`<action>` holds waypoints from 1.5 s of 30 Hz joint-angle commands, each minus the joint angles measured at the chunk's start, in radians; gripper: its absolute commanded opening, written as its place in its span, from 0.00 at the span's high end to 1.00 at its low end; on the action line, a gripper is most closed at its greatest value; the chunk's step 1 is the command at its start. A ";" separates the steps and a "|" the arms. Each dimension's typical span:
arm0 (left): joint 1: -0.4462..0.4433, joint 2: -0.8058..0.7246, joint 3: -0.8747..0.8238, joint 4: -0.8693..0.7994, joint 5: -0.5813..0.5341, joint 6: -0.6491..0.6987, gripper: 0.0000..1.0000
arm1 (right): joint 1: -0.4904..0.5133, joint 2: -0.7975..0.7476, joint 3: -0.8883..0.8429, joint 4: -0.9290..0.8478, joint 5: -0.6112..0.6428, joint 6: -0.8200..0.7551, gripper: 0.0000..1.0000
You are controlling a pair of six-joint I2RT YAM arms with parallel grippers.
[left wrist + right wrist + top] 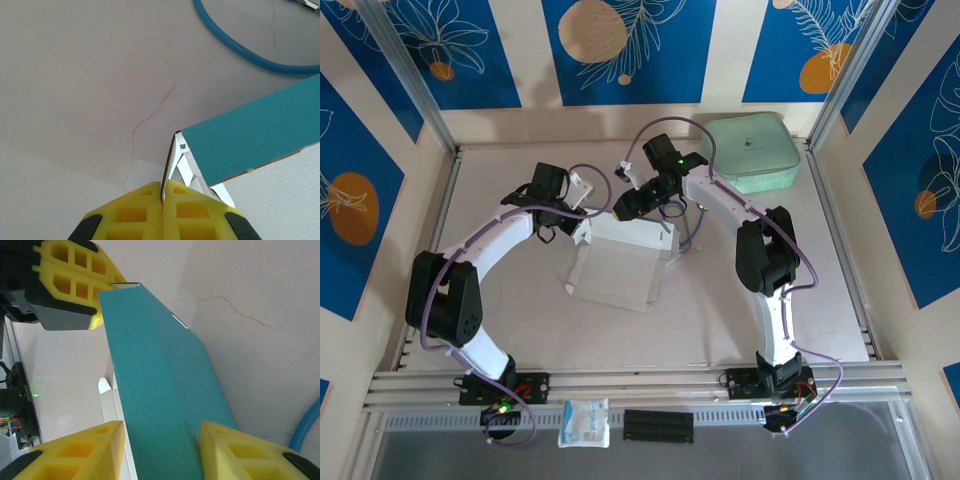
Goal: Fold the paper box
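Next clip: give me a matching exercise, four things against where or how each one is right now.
Things:
1 left end effector
2 right end effector
3 green case
4 packet

Place or state:
A on the near rail
B far right of the table
C shut on the box edge
D astride the blue flap

Pairs: 1-C, 2-D, 3-B, 4-A
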 commanded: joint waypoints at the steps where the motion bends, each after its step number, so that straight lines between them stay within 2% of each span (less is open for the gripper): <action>1: -0.017 0.000 -0.016 -0.009 -0.012 0.009 1.00 | 0.016 0.025 0.022 -0.040 -0.010 -0.026 0.57; 8: -0.017 -0.003 -0.005 -0.027 -0.011 -0.017 1.00 | 0.053 0.027 0.022 -0.055 0.113 -0.113 0.64; 13: -0.017 0.000 0.004 -0.038 -0.001 -0.057 1.00 | 0.096 0.008 -0.020 -0.020 0.265 -0.192 0.68; 20: -0.017 -0.020 0.004 -0.047 -0.007 -0.133 0.92 | 0.137 -0.034 -0.088 0.063 0.408 -0.274 0.73; 23: -0.016 -0.044 -0.007 -0.041 -0.027 -0.159 0.82 | 0.154 -0.053 -0.121 0.100 0.462 -0.314 0.76; 30: -0.011 -0.052 0.004 -0.115 -0.068 -0.228 0.71 | 0.180 -0.098 -0.203 0.201 0.564 -0.394 0.79; 36: -0.006 -0.131 -0.065 -0.082 -0.018 -0.300 0.65 | 0.200 -0.122 -0.250 0.267 0.614 -0.438 0.79; 45: 0.039 -0.221 -0.153 -0.045 -0.014 -0.413 0.60 | 0.229 -0.177 -0.361 0.409 0.695 -0.521 0.80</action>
